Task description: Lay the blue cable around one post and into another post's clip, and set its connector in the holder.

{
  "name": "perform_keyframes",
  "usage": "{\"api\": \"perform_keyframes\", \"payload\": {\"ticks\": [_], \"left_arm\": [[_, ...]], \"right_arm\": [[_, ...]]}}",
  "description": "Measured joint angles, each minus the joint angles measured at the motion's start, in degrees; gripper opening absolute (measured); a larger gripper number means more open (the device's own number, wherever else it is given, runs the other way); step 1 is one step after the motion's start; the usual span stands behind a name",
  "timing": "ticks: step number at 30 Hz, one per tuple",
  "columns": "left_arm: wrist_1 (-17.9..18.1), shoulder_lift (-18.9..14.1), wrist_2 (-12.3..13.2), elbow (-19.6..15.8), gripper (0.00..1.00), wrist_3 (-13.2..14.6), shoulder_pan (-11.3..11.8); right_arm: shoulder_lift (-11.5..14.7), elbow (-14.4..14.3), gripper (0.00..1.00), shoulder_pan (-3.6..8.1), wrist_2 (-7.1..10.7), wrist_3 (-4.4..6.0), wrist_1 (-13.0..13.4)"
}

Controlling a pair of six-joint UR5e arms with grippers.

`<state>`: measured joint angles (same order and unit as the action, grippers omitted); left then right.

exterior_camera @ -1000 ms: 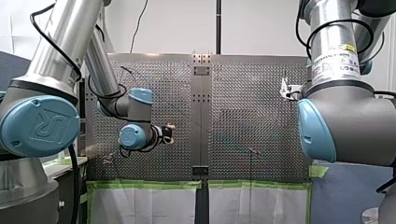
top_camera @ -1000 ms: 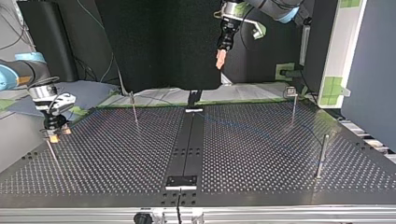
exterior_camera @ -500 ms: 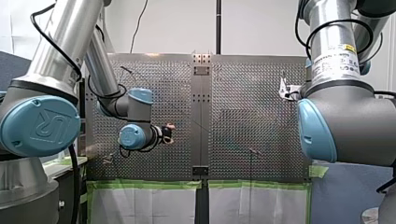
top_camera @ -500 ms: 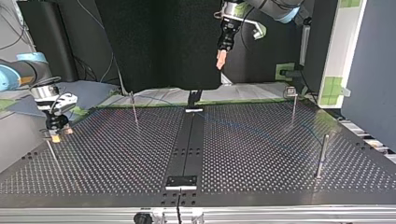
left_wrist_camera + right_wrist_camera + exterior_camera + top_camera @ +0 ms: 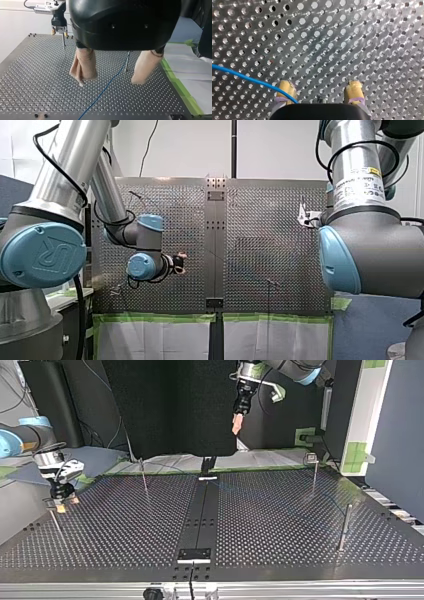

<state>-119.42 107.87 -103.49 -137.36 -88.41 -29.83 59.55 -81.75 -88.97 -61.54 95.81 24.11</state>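
- Perforated metal table point(image 5: 37, 75) fills both wrist views, with thin posts standing on it.
- In the left wrist view the blue cable point(image 5: 98, 96) lies on the table as a nearly straight slanted line. Its long axis runs from beside a thin post point(image 5: 127, 61) ahead of the fingers toward the table's near edge.
- In the right wrist view the cable point(image 5: 249, 78) slants in from the side and ends against one yellow-padded finger point(image 5: 287, 90).
- My left claw point(image 5: 108, 82) hangs above the table with its beige pads spread wide. It grips nothing, and the cable passes below the gap.
- My right claw point(image 5: 320, 87) is low over the table with its yellow pads apart. Nothing is pinched between them.
- A "UR" logo point(image 5: 50, 252) shows on my left arm's blue cap. The label point(image 5: 362, 182) on my right arm is too small to read.
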Motion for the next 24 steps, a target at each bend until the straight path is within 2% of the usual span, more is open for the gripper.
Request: {"api": "perform_keyframes", "payload": {"ticks": [15, 18, 24], "left_arm": [[-0.1, 0.0, 0.0, -0.1, 1.0, 0.0, 0.1], [-0.1, 0.0, 0.0, -0.1, 1.0, 0.0, 0.1], [-0.3, 0.0, 0.0, -0.1, 1.0, 0.2, 0.1]], "right_arm": [[0.0, 0.0, 1.0, -0.87, -0.01, -0.51, -0.5], [0.0, -0.1, 1.0, -1.18, -0.31, -0.93, -0.9], [-0.1, -0.1, 1.0, -1.87, -2.1, -2.37, -2.3]]}}
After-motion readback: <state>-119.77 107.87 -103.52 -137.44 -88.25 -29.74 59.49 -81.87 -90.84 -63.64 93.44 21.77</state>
